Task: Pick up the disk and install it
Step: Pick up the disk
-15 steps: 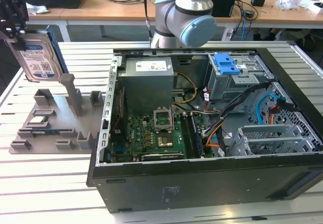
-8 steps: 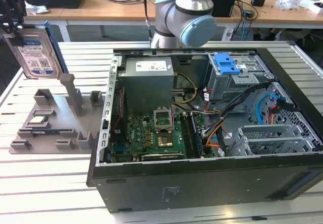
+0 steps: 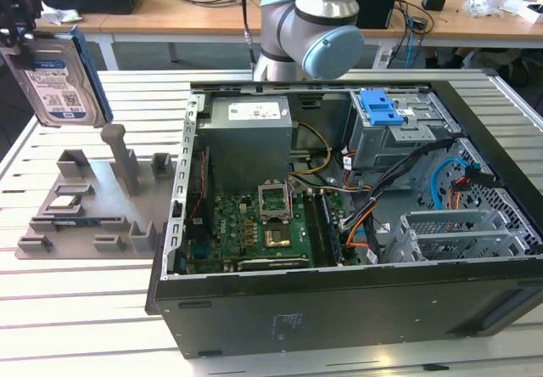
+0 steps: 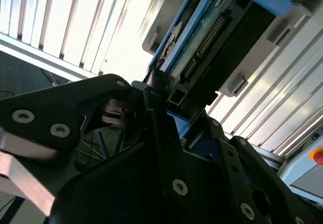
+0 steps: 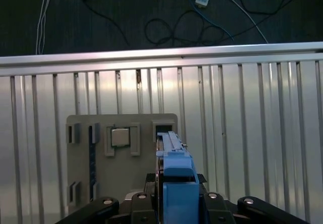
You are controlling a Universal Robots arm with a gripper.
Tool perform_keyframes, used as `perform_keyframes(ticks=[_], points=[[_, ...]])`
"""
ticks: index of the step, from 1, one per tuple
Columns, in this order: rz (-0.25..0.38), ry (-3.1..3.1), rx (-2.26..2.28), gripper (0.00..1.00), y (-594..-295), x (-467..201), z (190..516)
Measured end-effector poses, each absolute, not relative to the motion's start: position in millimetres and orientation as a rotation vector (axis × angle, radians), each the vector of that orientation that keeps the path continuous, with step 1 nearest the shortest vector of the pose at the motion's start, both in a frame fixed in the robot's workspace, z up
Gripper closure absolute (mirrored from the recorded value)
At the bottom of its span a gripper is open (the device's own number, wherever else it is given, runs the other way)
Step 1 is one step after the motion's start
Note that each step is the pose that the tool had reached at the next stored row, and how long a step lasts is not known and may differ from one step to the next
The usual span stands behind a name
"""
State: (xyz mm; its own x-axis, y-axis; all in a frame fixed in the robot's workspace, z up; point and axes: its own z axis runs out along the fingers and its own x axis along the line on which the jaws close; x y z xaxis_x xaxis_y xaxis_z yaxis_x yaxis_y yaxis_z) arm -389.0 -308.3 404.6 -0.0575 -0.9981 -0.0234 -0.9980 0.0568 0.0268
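Disk (image 3: pixel 53 80) hangs upright, pinched in the claw (image 3: pixel 21 37), above the grey tray (image 3: pixel 93 199).

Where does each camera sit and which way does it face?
Exterior view: off-arm, raised, looking down at the computer case, the arm behind, jaws holding the disk.
First wrist view: on the wrist, looking down past the disk to the tray.
Second wrist view: on the wrist, close on jaws and disk.
All share the disk.
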Motion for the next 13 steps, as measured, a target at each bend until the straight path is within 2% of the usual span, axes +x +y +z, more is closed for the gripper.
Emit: perform_keyframes(ticks=[13], points=[[-0.056,-2.283,2.156,0.63,-308,-389,428]])
